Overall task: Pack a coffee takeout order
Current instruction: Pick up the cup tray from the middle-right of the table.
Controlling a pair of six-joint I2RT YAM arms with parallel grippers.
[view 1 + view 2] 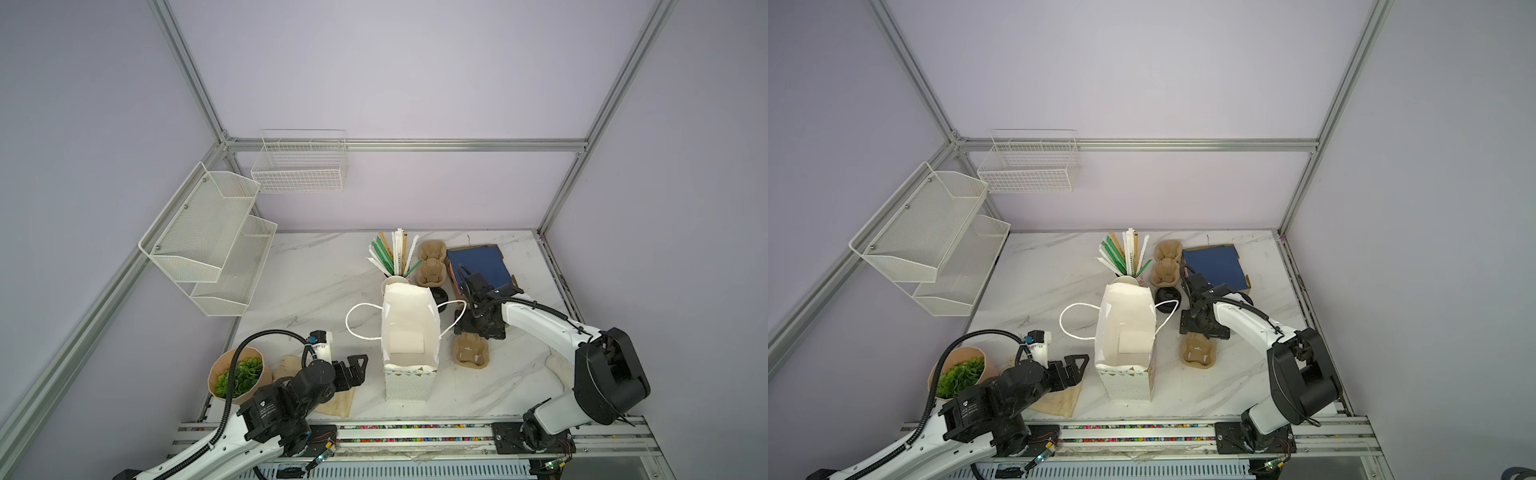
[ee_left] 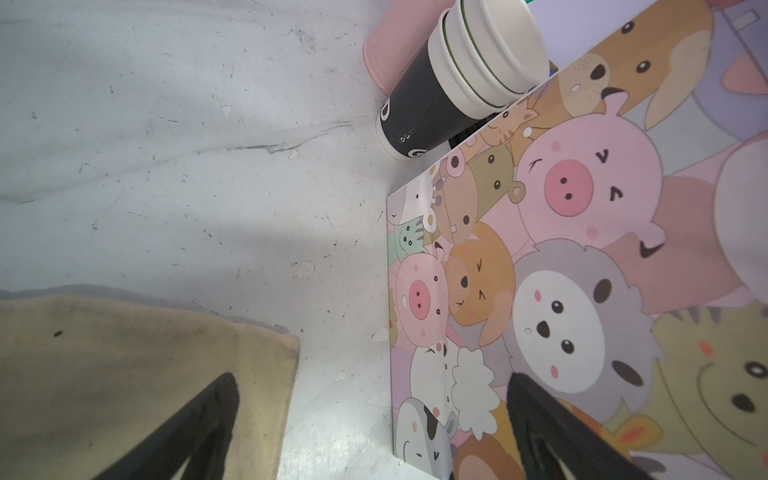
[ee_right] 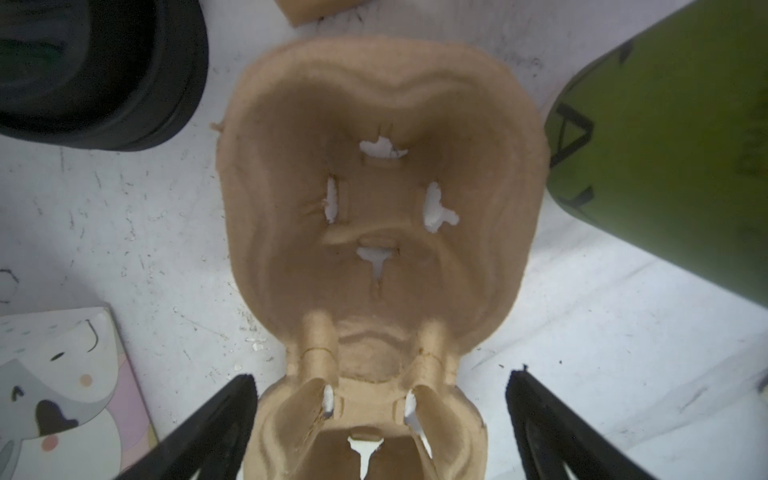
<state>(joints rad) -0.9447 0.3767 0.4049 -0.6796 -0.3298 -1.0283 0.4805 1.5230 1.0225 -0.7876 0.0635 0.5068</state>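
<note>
The brown two-cup carrier (image 1: 470, 351) (image 1: 1197, 351) (image 3: 382, 199) lies flat on the marble table, right of the bag. My right gripper (image 1: 478, 330) (image 3: 380, 395) hovers over it, open, with a finger on each side of the carrier's near well and no contact showing. In the right wrist view a dark green cup (image 3: 665, 145) stands beside the carrier and a stack of black lids sits on the table. The navy napkin (image 1: 482, 262) (image 1: 1214, 266) lies at the back right. My left gripper (image 1: 357, 365) (image 2: 374, 382) is open and empty between the beige cloth (image 2: 124, 374) and the bag.
An open paper bag (image 1: 411, 307) (image 2: 582, 249) with cartoon animals stands mid-table. Behind it are stacked lidless cups (image 2: 436, 104), a cup of straws (image 1: 395, 257) and spare carriers (image 1: 432, 266). A potted plant (image 1: 237, 374) sits front left. Wire shelves (image 1: 208, 237) hang on the left wall.
</note>
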